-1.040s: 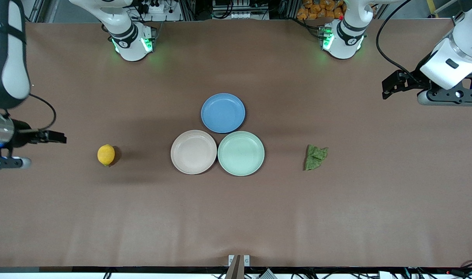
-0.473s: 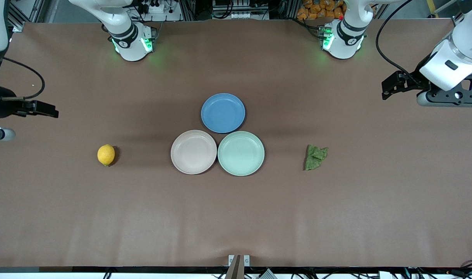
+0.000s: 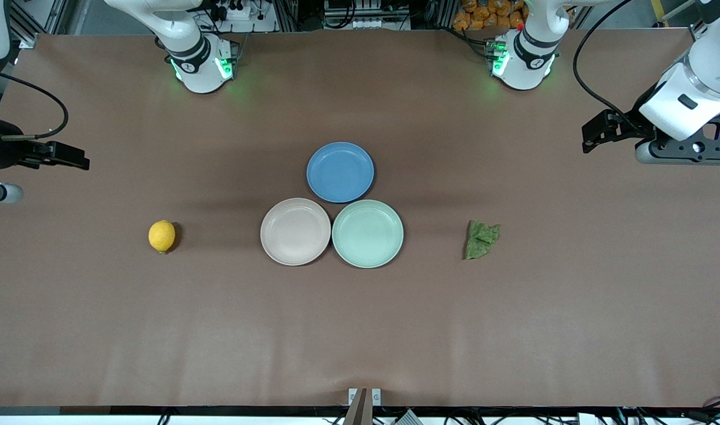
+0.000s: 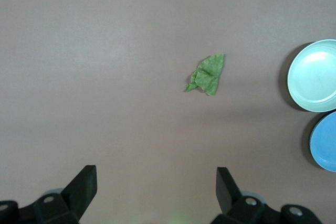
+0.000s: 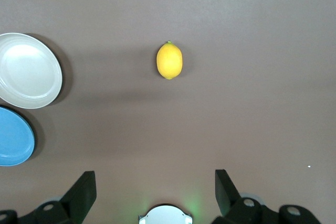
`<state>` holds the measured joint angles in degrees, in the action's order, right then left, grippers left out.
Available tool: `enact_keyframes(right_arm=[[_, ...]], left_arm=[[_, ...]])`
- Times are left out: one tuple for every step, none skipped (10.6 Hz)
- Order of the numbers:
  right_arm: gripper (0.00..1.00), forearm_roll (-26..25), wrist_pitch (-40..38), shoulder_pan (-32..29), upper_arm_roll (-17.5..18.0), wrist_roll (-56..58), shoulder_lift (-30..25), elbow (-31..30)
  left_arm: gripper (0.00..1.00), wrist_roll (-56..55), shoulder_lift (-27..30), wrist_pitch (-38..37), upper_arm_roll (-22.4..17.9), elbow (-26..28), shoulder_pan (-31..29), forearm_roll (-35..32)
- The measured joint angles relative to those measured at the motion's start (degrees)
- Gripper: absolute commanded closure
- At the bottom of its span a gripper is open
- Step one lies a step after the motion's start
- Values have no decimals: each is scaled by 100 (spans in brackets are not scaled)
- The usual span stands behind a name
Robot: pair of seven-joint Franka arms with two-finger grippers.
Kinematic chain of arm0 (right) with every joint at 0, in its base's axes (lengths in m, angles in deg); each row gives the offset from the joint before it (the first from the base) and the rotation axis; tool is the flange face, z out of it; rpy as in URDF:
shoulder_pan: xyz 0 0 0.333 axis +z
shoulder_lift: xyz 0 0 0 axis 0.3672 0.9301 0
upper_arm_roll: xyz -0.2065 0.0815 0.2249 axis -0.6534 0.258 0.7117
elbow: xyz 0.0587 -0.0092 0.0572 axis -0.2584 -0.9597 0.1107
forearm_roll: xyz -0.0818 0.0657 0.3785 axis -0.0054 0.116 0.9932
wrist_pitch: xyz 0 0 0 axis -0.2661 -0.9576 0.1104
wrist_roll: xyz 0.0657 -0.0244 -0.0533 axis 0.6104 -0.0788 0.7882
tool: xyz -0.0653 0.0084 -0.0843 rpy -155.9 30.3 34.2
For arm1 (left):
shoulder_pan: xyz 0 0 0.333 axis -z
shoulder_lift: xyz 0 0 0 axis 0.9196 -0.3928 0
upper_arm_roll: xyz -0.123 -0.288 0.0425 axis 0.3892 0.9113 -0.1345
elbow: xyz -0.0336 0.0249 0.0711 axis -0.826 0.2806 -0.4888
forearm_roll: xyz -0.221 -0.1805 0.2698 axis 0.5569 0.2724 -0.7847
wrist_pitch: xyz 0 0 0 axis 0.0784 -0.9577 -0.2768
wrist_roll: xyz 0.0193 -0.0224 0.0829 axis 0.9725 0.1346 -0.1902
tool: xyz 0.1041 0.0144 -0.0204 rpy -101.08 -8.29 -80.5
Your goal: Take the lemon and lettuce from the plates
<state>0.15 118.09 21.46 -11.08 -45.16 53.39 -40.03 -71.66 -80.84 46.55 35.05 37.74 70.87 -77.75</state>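
The yellow lemon lies on the bare table toward the right arm's end, beside the beige-pink plate. The dark green lettuce lies on the table toward the left arm's end, beside the mint green plate. Both plates are empty. My right gripper is open and empty, high over the table's end, with the lemon in its wrist view. My left gripper is open and empty, high over the other end, with the lettuce in its wrist view.
An empty blue plate touches the two task plates and lies farther from the front camera. The arm bases stand at the table's back edge. The table is brown paper-covered.
My right gripper has risen and drawn back from the lemon toward the table's end. My left gripper has shifted only slightly. Lemon, lettuce and plates have not moved.
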Motion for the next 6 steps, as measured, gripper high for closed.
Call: enact_keyframes(right_arm=[[0, 0, 0, -2, -4, -2, 0, -22], [0, 0, 39, -2, -6, -2, -3, -36], [0, 0, 86, 0, -5, -2, -33, -69], [0, 0, 97, 2, -4, -3, -108, -134], [0, 0, 96, 3, -4, -3, -202, -200], [0, 0, 98, 3, -4, -3, -315, -306]], left_arm=[[0, 0, -1, 0, 0, 0, -1, 0], [0, 0, -2, 0, 0, 0, -1, 0], [0, 0, -3, 0, 0, 0, -2, 0], [0, 0, -4, 0, 0, 0, -1, 0], [0, 0, -8, 0, 0, 0, -2, 0], [0, 0, -14, 0, 0, 0, -2, 0]])
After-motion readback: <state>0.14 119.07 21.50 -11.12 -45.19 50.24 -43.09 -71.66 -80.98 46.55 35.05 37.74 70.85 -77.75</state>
